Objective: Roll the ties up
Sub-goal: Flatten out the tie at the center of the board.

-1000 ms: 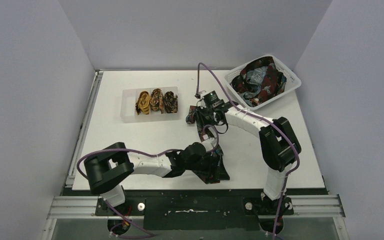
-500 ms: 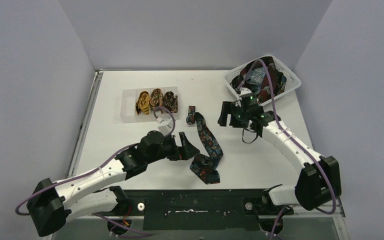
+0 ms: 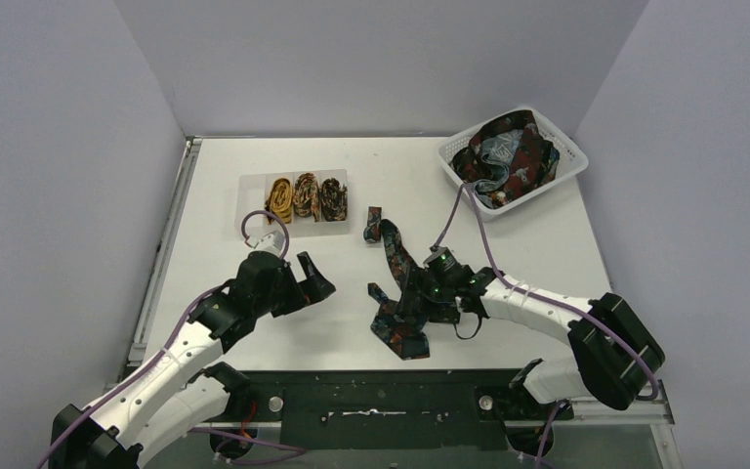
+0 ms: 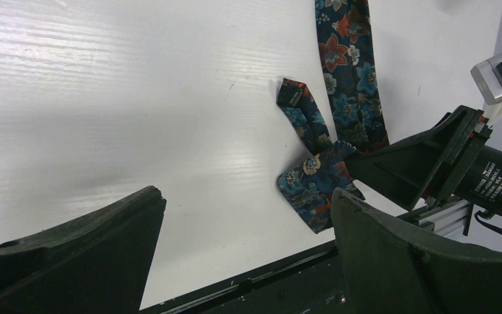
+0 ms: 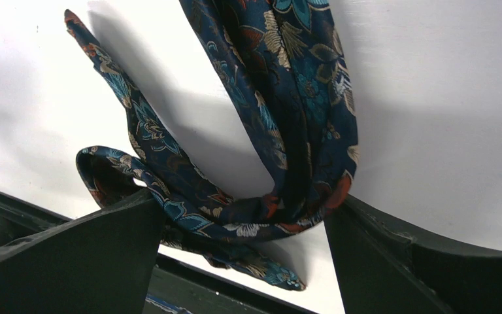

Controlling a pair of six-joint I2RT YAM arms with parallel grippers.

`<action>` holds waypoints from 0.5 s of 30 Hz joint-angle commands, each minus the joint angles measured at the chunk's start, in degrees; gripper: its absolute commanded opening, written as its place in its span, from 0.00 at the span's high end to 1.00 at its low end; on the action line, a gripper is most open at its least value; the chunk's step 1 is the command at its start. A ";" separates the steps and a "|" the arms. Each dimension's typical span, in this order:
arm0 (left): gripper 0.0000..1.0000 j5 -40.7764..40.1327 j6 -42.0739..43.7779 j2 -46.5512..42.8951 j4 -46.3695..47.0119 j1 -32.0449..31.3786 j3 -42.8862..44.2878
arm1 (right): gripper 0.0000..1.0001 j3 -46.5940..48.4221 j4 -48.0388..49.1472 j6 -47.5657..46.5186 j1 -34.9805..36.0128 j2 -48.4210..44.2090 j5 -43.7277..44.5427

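Left gripper (image 3: 318, 275): jaws fully spread, nothing held, above bare table (image 3: 254, 244) at 9 o'clock of the navy floral tie (image 3: 397, 256).

Right gripper (image 5: 245, 204): jaws wide apart, straddling the tie's folded end without clamping it.

The tie lies unrolled from table centre toward 6 o'clock.

Three rolled ties (image 3: 305, 196) sit in the clear tray (image 3: 250, 210) at 11 o'clock.

Loose ties (image 3: 506, 156) fill the white basket (image 3: 571, 166) at 1 o'clock.
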 commanded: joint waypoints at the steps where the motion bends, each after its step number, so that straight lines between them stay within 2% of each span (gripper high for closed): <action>1: 0.03 0.82 1.19 -0.12 -1.19 0.50 0.19 | 0.14 3.42 4.96 2.59 1.80 3.58 2.96; 2: 0.03 0.89 1.26 -0.15 -1.20 0.52 0.04 | 0.16 4.55 4.06 2.10 2.37 5.03 4.06; 4: 0.03 0.99 1.51 -0.03 -1.38 0.65 0.01 | 0.28 7.58 0.38 0.27 4.28 8.02 9.45; 7: 0.03 1.13 1.55 -0.07 -1.93 0.74 0.07 | 0.46 10.82 -4.14 -6.92 6.10 10.60 18.73; 9: 0.03 1.76 1.58 -0.23 -1.59 0.78 -0.20 | 0.72 11.23 -7.37 -13.56 4.81 10.67 24.14; 10: 0.03 2.30 1.94 -0.22 -1.20 0.80 -0.28 | 0.90 11.13 -9.86 -15.98 3.26 10.07 26.99; 11: 0.03 2.90 2.41 -0.10 -0.72 0.81 -0.36 | 1.00 10.84 -12.12 -18.14 1.02 9.04 29.21; 13: 0.03 3.91 3.54 0.42 1.04 0.78 -0.53 | 1.00 9.60 -15.68 -20.51 -5.52 5.68 29.52; 15: 0.03 5.27 5.38 2.00 5.13 0.78 -0.40 | 1.00 8.05 -15.48 -22.30 -12.84 1.18 24.53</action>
